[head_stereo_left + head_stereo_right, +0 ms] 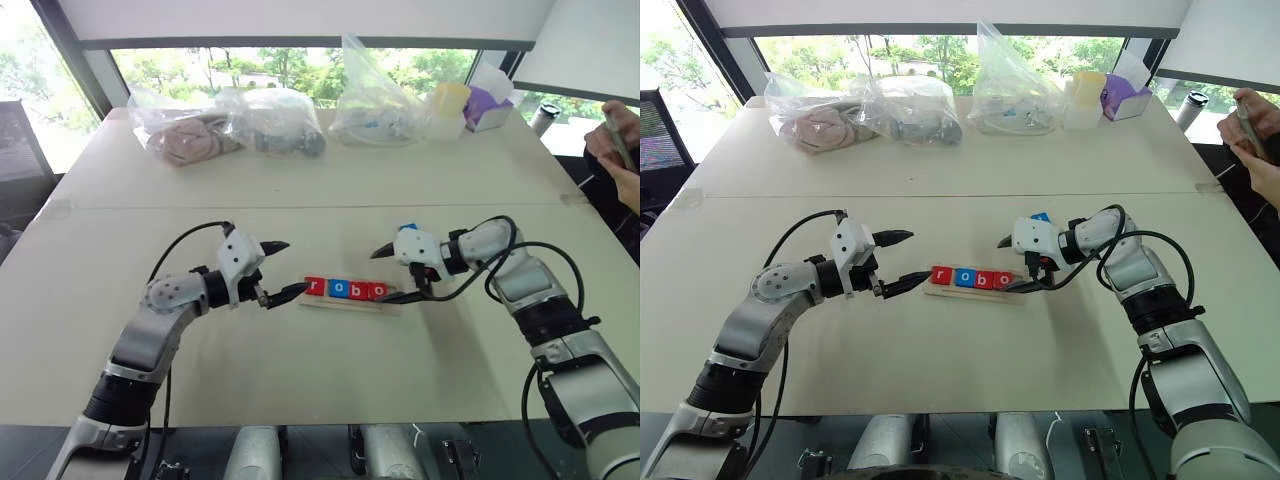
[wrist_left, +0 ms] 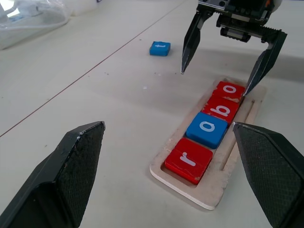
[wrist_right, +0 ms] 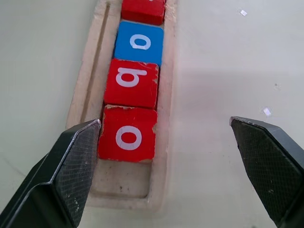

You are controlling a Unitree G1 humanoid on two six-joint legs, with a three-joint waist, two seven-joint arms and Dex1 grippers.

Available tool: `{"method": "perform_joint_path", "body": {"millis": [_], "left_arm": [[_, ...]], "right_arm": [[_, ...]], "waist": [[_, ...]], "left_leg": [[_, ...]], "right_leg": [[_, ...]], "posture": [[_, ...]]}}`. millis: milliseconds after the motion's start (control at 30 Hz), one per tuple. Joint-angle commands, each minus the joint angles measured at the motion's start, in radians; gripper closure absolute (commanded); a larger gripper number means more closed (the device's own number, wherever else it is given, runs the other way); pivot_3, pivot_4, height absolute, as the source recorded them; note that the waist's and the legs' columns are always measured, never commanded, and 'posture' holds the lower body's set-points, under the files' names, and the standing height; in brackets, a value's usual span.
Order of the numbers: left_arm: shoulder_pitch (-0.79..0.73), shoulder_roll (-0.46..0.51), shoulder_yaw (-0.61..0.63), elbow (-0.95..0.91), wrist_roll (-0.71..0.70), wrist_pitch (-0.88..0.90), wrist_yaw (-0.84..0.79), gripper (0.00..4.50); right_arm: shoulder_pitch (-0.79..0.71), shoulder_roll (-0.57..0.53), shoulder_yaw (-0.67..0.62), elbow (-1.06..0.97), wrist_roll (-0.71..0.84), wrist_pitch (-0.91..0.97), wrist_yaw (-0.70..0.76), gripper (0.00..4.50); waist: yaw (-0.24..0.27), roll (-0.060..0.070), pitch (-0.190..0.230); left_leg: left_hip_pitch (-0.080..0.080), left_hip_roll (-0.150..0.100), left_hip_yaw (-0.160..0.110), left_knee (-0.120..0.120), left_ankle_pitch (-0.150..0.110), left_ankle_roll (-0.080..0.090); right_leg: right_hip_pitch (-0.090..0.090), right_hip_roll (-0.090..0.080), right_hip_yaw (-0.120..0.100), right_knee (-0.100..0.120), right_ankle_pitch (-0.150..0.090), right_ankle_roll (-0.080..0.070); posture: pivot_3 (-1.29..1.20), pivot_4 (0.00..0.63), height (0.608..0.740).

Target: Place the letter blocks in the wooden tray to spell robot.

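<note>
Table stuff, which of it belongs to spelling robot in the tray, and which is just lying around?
Belongs to the job:
- wooden tray
- red r, blue o, red b, red o, in the tray
- blue t block, loose on the table

Lying about:
- plastic bags
- purple box
- cup

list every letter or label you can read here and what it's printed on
"r", white, on the red block at one end of the wooden tray
"o", white, on the blue block next to it
"b", white, on the red block third in the row
"o", white, on the red block last in the row
"t", white, on the loose blue block lying on the table outside the tray
No other readable text; the bags carry none I can make out.
</note>
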Motion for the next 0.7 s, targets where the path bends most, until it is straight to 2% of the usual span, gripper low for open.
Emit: {"method": "perform_joint_path", "body": {"millis": [33, 200, 333, 400, 467, 567, 700], "left_arm": [[-0.004, 0.000, 0.014, -0.028, -0.009, -0.013, -0.003, 0.00], [-0.007, 0.001, 0.013, -0.023, -0.007, -0.016, -0.008, 0.00], [-0.007, 0.000, 0.011, -0.022, -0.006, -0.017, -0.009, 0.00], [-0.009, -0.001, 0.010, -0.020, -0.005, -0.018, -0.010, 0.00], [-0.008, -0.002, 0.009, -0.020, -0.005, -0.020, -0.011, 0.00], [-0.009, -0.003, 0.008, -0.019, -0.003, -0.022, -0.014, 0.00], [-0.016, -0.005, 0.005, -0.010, -0.002, -0.024, -0.018, 0.00]], "right_arm": [[-0.003, -0.025, -0.043, -0.049, 0.025, 0.011, 0.003, 0.01], [-0.012, -0.041, -0.077, -0.031, 0.022, 0.006, -0.037, 0.01], [-0.048, -0.036, -0.122, 0.036, 0.011, 0.027, -0.125, 0.01], [-0.071, -0.015, -0.162, 0.081, 0.024, 0.084, -0.202, 0.01], [-0.069, -0.006, -0.194, 0.078, 0.059, 0.149, -0.218, 0.01], [0.011, -0.032, -0.192, -0.037, 0.101, 0.208, -0.150, 0.01], [0.089, -0.035, -0.187, -0.135, 0.086, 0.211, -0.187, 0.01]], "waist": [[0.000, 0.000, 0.000], [0.000, 0.000, 0.000], [0.000, 0.000, 0.000], [0.000, 0.000, 0.000], [0.000, 0.000, 0.000], [0.002, 0.000, 0.000], [0.001, 0.000, 0.000]], "left_leg": [[0.000, 0.000, 0.000, 0.000, 0.000, 0.000], [0.000, 0.000, 0.000, 0.000, 0.000, 0.000], [0.000, 0.000, 0.000, 0.000, 0.000, 0.000], [0.000, 0.000, 0.000, 0.000, 0.000, 0.000], [0.000, 0.000, 0.000, 0.000, 0.000, 0.000], [0.000, 0.000, 0.000, 0.000, 0.000, 0.000], [0.000, 0.000, 0.000, -0.001, 0.000, 0.000]], "right_leg": [[0.000, 0.000, 0.000, 0.000, 0.000, 0.000], [0.000, 0.000, 0.000, 0.000, 0.000, 0.000], [0.000, 0.000, 0.000, 0.000, 0.000, 0.000], [0.000, 0.000, 0.000, 0.000, 0.000, 0.000], [0.000, 0.000, 0.000, 0.000, 0.000, 0.000], [0.000, 0.000, 0.000, 0.000, 0.000, 0.000], [0.000, 0.000, 0.000, 0.000, 0.000, 0.001]], "posture": [[0.00, 0.150, 0.740], [0.00, 0.150, 0.740], [0.00, 0.150, 0.740], [0.00, 0.150, 0.740], [0.00, 0.150, 0.740], [0.00, 0.150, 0.740], [0.00, 0.150, 0.740]]}}
